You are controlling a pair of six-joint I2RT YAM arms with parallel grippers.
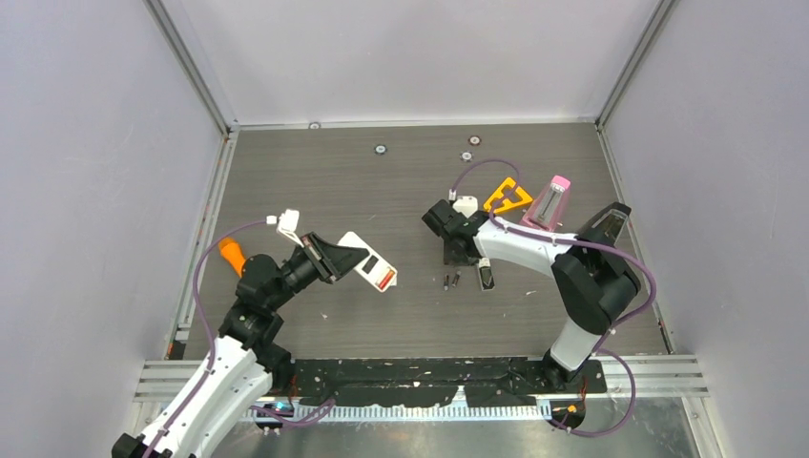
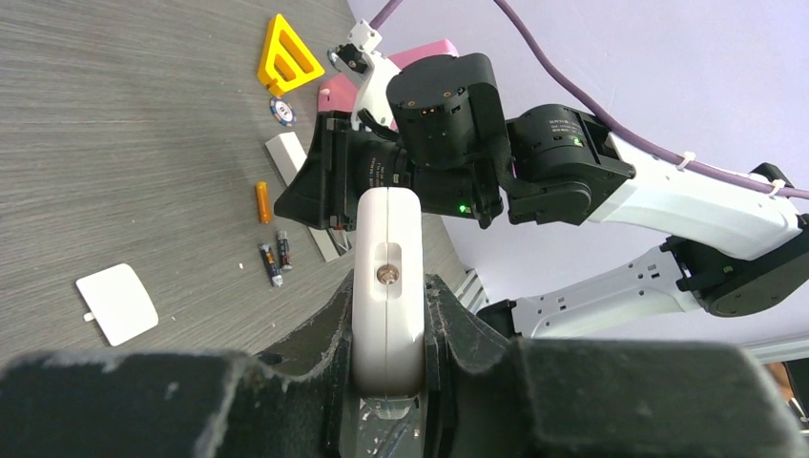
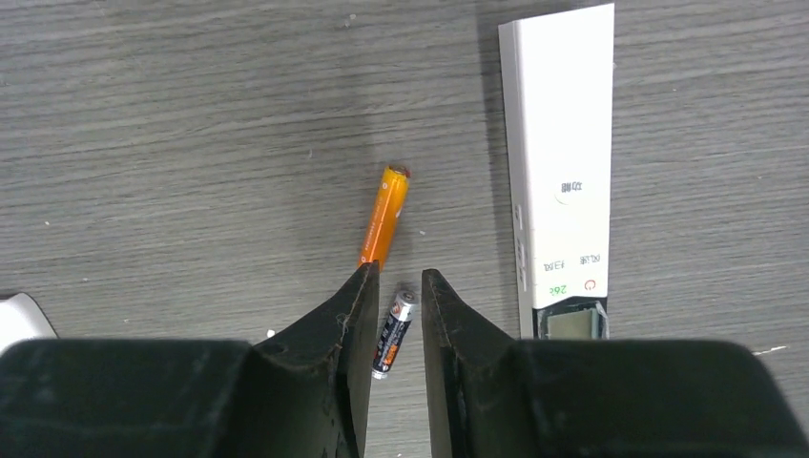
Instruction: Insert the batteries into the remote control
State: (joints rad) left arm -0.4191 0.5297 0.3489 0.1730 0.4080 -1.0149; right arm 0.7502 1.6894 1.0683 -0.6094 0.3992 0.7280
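My left gripper (image 2: 388, 307) is shut on a white remote control (image 2: 386, 277), held flat off the table; from above this remote (image 1: 370, 264) shows a red patch near its far end. My right gripper (image 3: 396, 281) hovers over the table, its jaws a narrow gap apart with nothing clamped. Through that gap a dark battery (image 3: 392, 334) shows lying on the wood. An orange battery (image 3: 383, 217) lies just past the fingertips. The left wrist view shows two dark batteries (image 2: 277, 258) side by side. A second white remote (image 3: 561, 172) lies to the right.
A loose white cover (image 2: 116, 303) lies near the batteries. A yellow triangle (image 1: 507, 197) and a pink-topped object (image 1: 550, 202) stand behind the right arm. An orange cone-ended stick (image 1: 232, 256) lies at the left edge. Small discs (image 1: 380, 149) sit at the back.
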